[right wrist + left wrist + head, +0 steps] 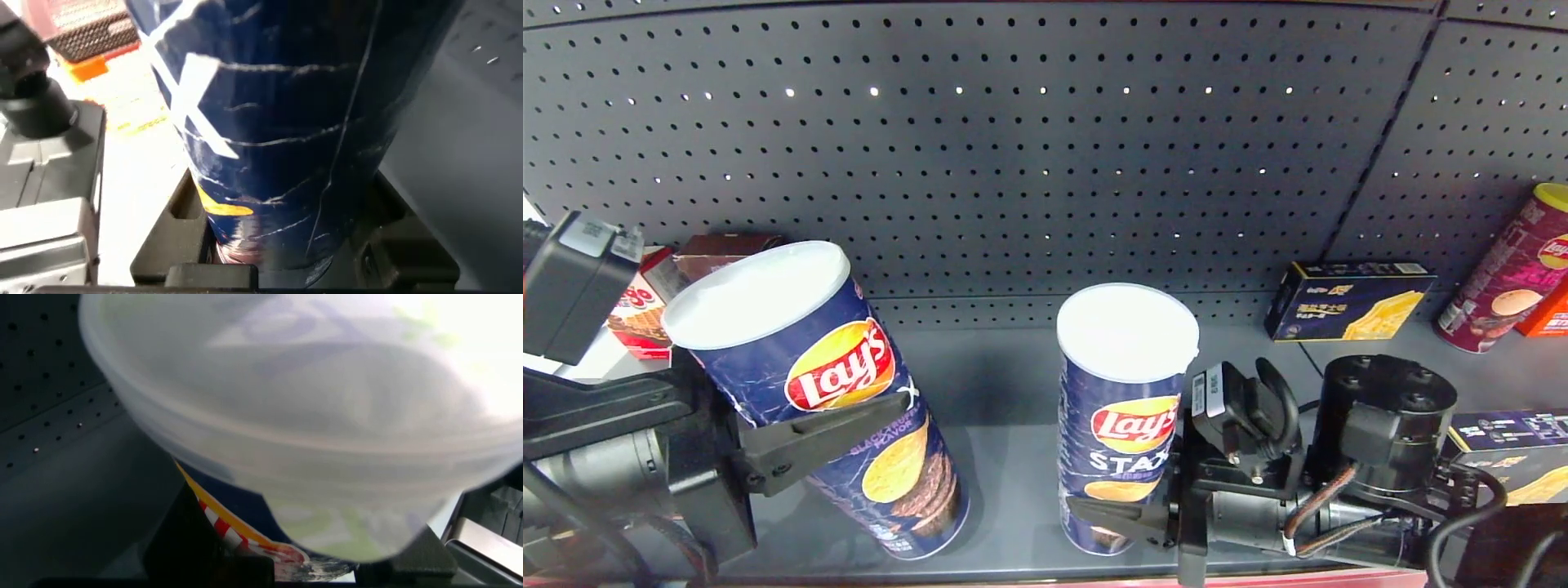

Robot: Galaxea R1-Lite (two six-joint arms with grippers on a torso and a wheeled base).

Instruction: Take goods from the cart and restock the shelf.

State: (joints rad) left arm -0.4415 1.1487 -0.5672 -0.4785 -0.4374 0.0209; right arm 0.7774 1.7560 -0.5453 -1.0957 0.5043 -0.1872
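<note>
Two dark-blue chip cans with white lids are on the grey shelf point(1013, 474). The left can point(825, 392) leans toward my left, its base low on the shelf board. My left gripper point(829, 416) is shut on its middle, and its lid point(310, 433) looms close in the left wrist view. The right can point(1123, 408) stands upright on the shelf. My right gripper point(1123, 502) is shut on its lower part; in the right wrist view the can point(286, 139) sits between the fingers point(184, 212).
A perforated back panel point(1045, 147) closes the shelf. A dark box with yellow print point(1347, 310), a maroon can point(1511, 278) and an orange pack point(1547, 314) are at the right rear, a blue box point(1511, 453) at front right, and red-white and brown boxes point(641, 314) at far left.
</note>
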